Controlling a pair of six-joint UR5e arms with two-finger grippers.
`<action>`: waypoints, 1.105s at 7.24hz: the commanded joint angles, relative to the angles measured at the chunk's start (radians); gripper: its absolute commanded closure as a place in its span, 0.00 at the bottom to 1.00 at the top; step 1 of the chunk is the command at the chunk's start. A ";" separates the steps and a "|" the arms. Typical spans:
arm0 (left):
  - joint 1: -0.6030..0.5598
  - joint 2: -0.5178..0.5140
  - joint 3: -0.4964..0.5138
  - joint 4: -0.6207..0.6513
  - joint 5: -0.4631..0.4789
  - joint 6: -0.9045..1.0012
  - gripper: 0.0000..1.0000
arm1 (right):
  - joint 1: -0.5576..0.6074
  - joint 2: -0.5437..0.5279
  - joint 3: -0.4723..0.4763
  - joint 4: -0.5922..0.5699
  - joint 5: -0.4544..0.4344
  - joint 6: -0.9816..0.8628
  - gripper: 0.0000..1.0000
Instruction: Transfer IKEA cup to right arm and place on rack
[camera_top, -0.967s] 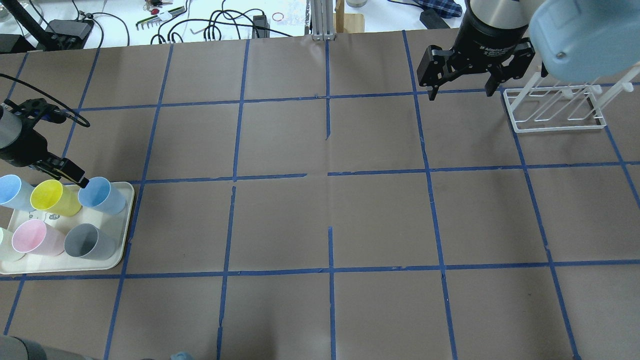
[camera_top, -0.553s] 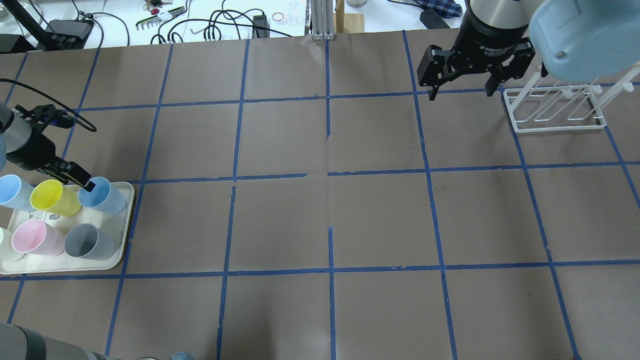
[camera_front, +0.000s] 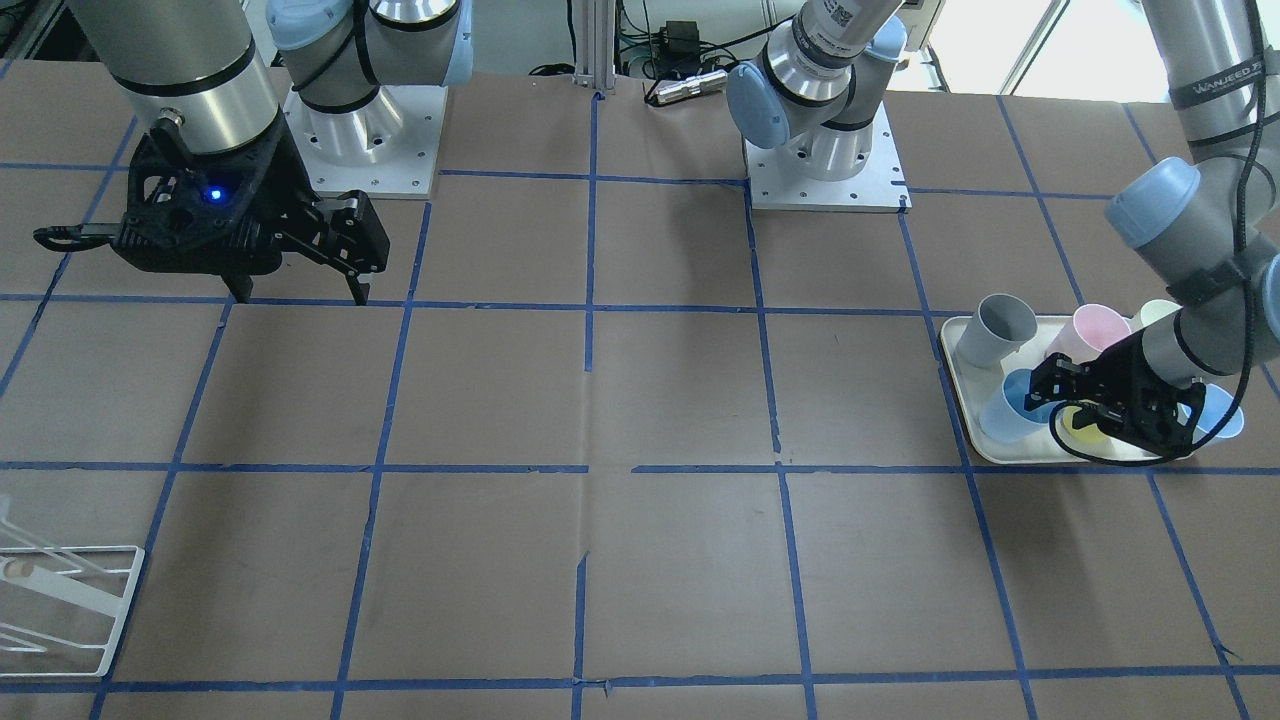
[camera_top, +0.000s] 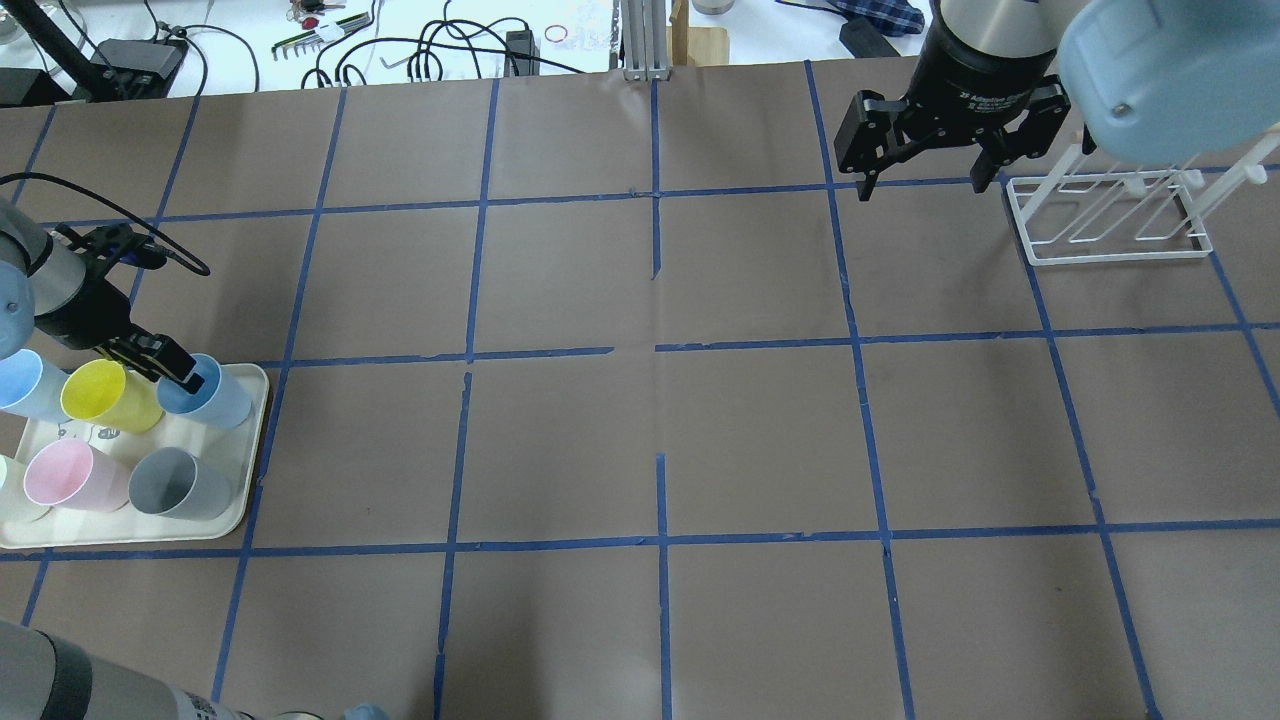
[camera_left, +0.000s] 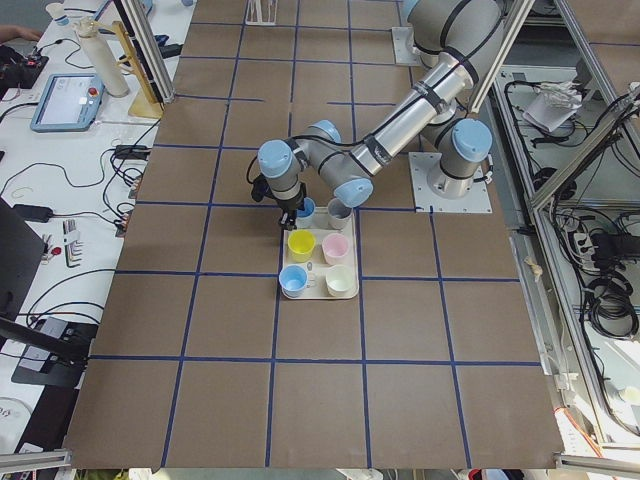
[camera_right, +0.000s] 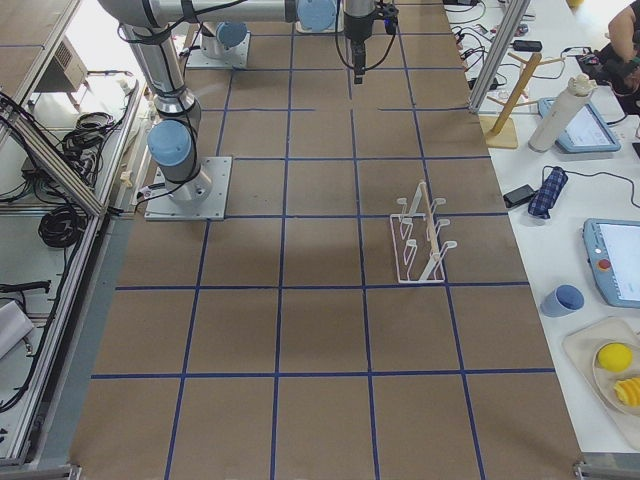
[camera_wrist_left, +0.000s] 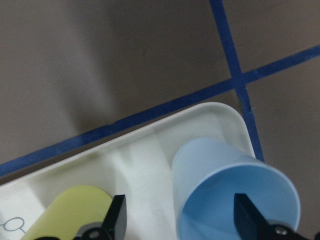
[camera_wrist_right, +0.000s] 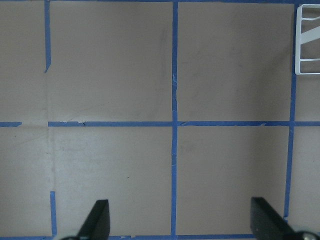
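The IKEA cup (camera_top: 208, 393), pale blue, stands at the far right corner of the beige tray (camera_top: 255, 440); it also shows in the left wrist view (camera_wrist_left: 225, 190) and front view (camera_front: 1008, 408). My left gripper (camera_top: 178, 372) is open and low over it. In the left wrist view (camera_wrist_left: 181, 216) one finger is over the cup's mouth and the other is outside its wall, beside the yellow cup (camera_wrist_left: 70, 212). My right gripper (camera_top: 930, 188) is open and empty, high near the white wire rack (camera_top: 1110, 225). The rack also shows in the right exterior view (camera_right: 420, 245).
The tray also holds a second blue cup (camera_top: 25, 385), a yellow cup (camera_top: 105, 395), a pink cup (camera_top: 70, 475), a grey cup (camera_top: 180, 483) and a whitish cup at the view's left edge. The brown table carries a blue tape grid.
My left gripper has moved down onto the blue cup's rim, one finger now over its mouth. The right arm has not moved.
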 joint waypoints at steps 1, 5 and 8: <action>-0.003 -0.006 -0.001 -0.002 0.001 -0.001 0.81 | 0.000 0.000 0.000 -0.001 0.000 0.000 0.00; -0.012 0.020 0.019 -0.049 0.001 -0.007 1.00 | -0.011 0.001 -0.002 -0.003 -0.001 -0.002 0.00; -0.119 0.058 0.153 -0.163 -0.056 -0.111 1.00 | -0.173 -0.003 -0.009 0.011 0.015 -0.130 0.00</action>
